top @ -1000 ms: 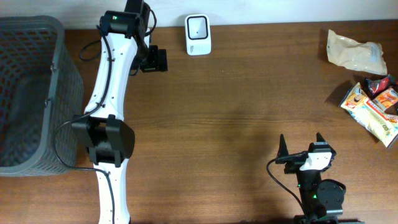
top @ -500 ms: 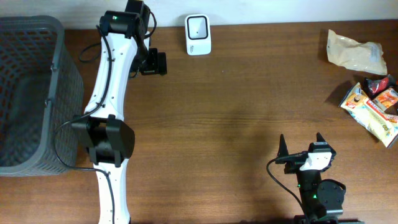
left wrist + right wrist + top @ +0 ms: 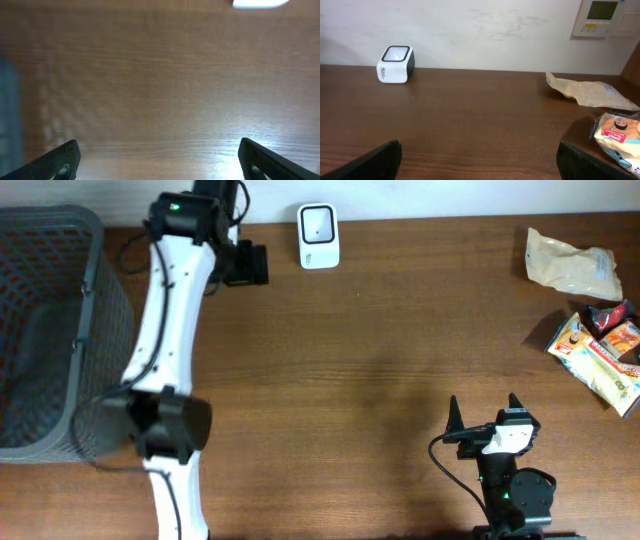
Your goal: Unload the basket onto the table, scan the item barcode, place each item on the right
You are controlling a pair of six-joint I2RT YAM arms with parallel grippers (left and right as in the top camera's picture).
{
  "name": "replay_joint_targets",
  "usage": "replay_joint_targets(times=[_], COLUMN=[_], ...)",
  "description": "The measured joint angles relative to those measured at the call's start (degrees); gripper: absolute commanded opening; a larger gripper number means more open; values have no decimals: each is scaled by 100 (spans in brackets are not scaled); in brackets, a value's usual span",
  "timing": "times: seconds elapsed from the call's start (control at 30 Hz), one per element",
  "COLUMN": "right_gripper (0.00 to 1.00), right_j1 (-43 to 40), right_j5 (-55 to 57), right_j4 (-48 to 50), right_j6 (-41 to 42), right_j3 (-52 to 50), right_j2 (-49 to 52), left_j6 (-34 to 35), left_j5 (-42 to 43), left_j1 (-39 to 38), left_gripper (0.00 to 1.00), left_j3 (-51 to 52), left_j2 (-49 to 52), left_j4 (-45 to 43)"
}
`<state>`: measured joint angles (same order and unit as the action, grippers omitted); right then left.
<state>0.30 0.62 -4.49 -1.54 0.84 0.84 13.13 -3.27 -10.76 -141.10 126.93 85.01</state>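
1. My left end effector [image 3: 264, 265] sits at the upper left of the overhead frame, just left of the white barcode scanner [image 3: 319, 223] and not touching it. Its jaws stand wide and hold nothing. The left wrist view shows only bare bench [image 3: 380, 330] between the two fingertips, plus a blurred white shape at the top right edge.

2. My right end effector [image 3: 483, 408] sits at the lower right of the overhead frame. Its jaws stand wide and hold nothing.

3. The right wrist view shows the scanner upright at the upper left, near the wall.

4. The items lie on the bench at the right edge of the overhead frame: a beige pouch [image 3: 570, 262] at the upper right, and a cluster of printed snack packets [image 3: 600, 350] just below it. Both are well apart from the scanner and from either end effector.

5. A grey mesh basket [image 3: 100, 290] occupies the left edge of the overhead frame
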Motion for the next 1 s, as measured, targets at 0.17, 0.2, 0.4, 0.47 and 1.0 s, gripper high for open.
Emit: replay_joint_targets(times=[0.17,0.2,0.4,0.47,1.0], right_gripper=[98,98,98,98,98], right_j1=[0,0,0,0,0], right_j5=[0,0,0,-2,-2], right_j4=[0,0,4,0,0], right_j6=[0,-4,-2,0,-2], right_j3=[0,0,0,0,0], right_j2=[0,0,-7,-11,-22], left_j6=[-22,-24,-240,-363,-544], left_j5=[-262,-289,-227,-162,-122], left_j1=[-4,-4,-4,-4,-4], left_gripper=[99,99,99,99,99], left_j3=[1499,2081,5495,6465,10373], left_j2=[-1384,-1733,-3331,-3862,-9534], left_j4=[-962,-1405,-3606,-4120,-5152])
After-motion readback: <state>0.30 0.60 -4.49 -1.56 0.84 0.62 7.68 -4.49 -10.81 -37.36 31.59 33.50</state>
